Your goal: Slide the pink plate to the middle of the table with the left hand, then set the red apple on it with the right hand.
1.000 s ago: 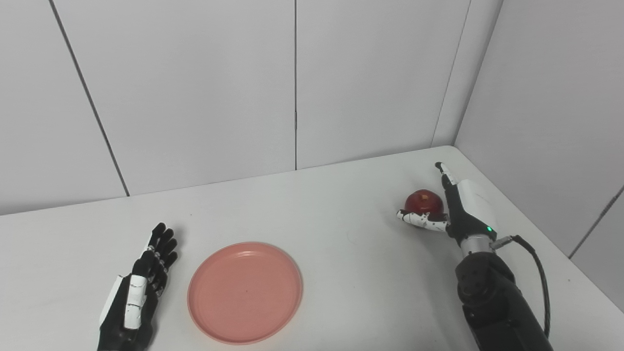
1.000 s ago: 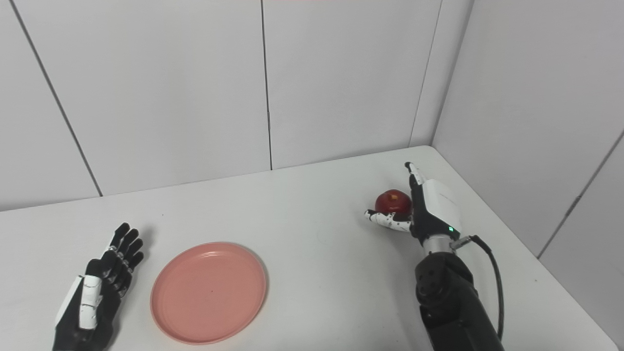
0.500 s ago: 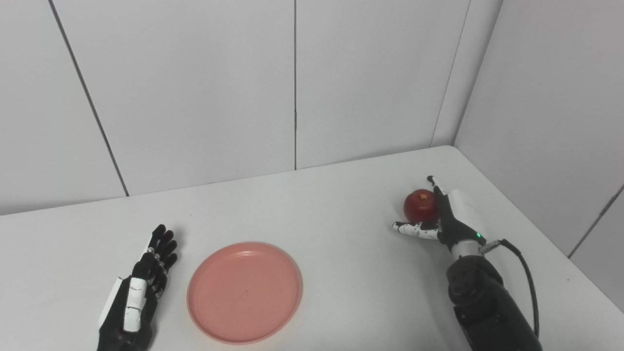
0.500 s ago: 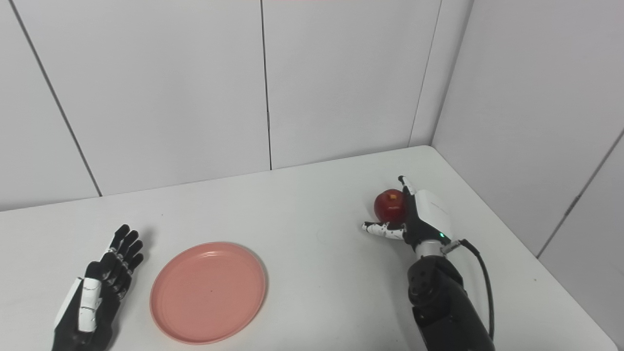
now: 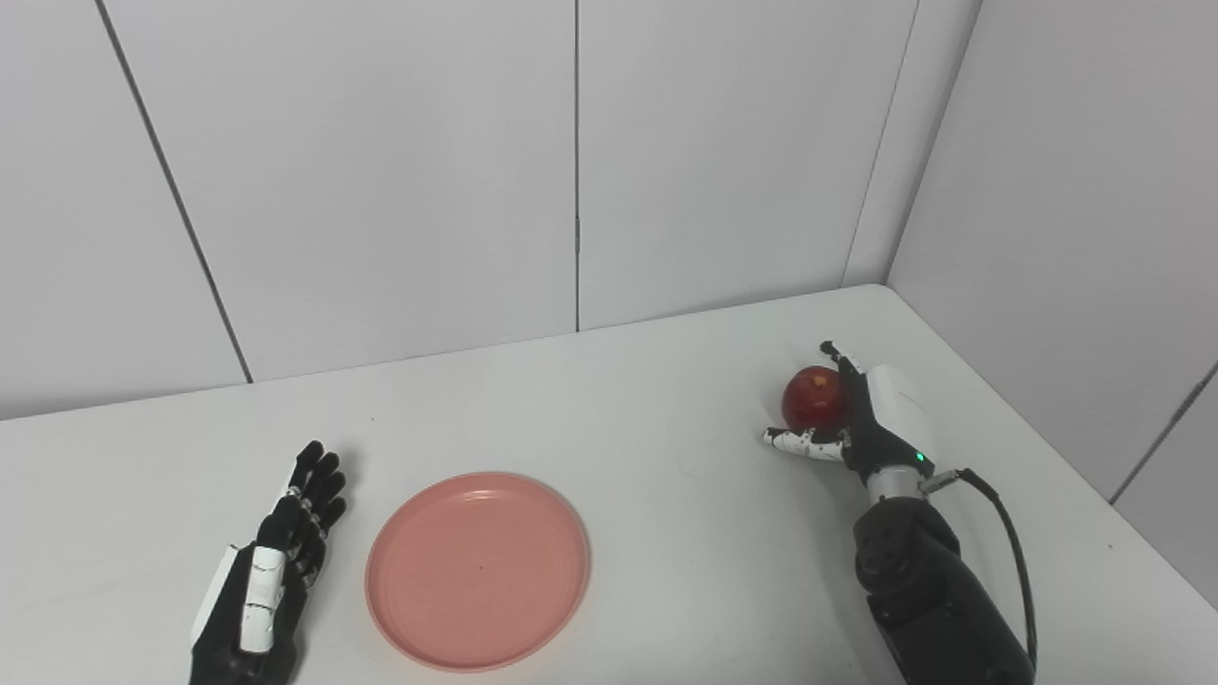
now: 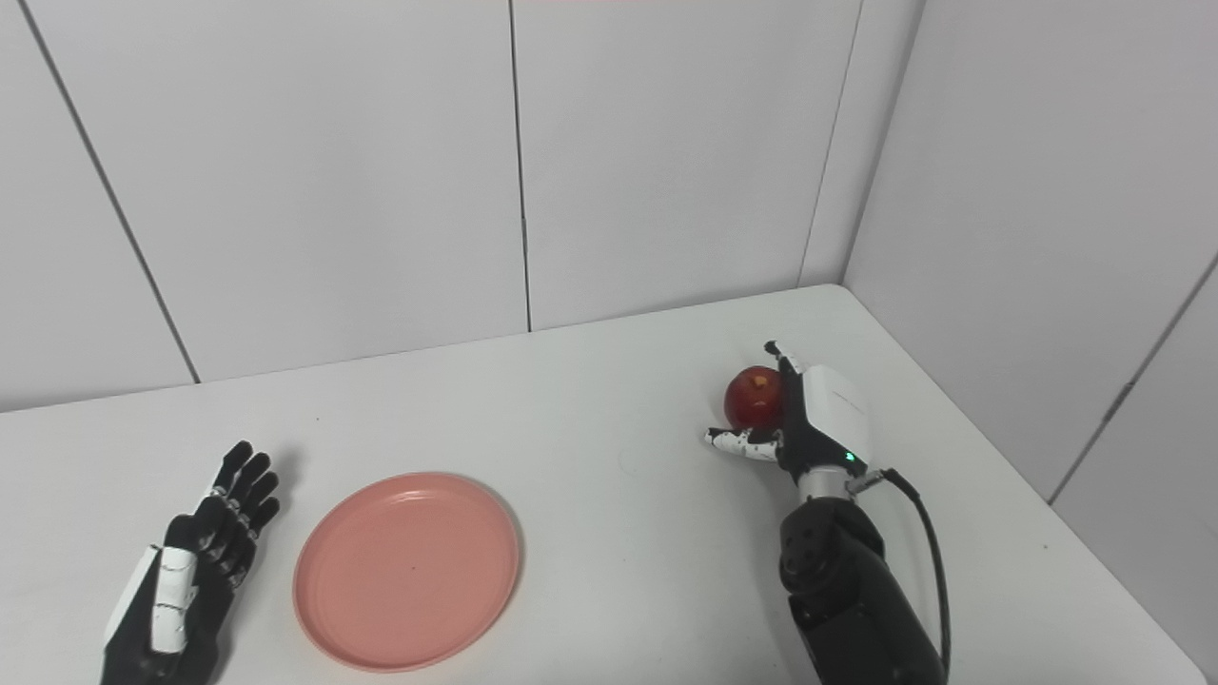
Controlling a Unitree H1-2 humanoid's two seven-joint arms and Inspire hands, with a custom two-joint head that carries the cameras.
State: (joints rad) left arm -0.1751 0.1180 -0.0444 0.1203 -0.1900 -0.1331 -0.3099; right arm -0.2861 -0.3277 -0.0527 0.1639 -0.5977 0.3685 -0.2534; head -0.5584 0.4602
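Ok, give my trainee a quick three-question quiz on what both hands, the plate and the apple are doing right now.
1. True or false: the red apple lies on the pink plate.
2. Which hand touches the apple: A) left hand B) right hand?
3. Fill in: the left hand rests on the table just ____ of the plate, as pictured.

Key: 1. False, they are far apart. 2. B, open against it with thumb beneath. 3. Left, open, not touching it.

left hand: flat at 8 o'clock, fingers extended toward 12, holding nothing | right hand: at 3 o'clock, on edge, thumb out toward 9, fingers extended beside something | right forearm enters from 5 o'clock
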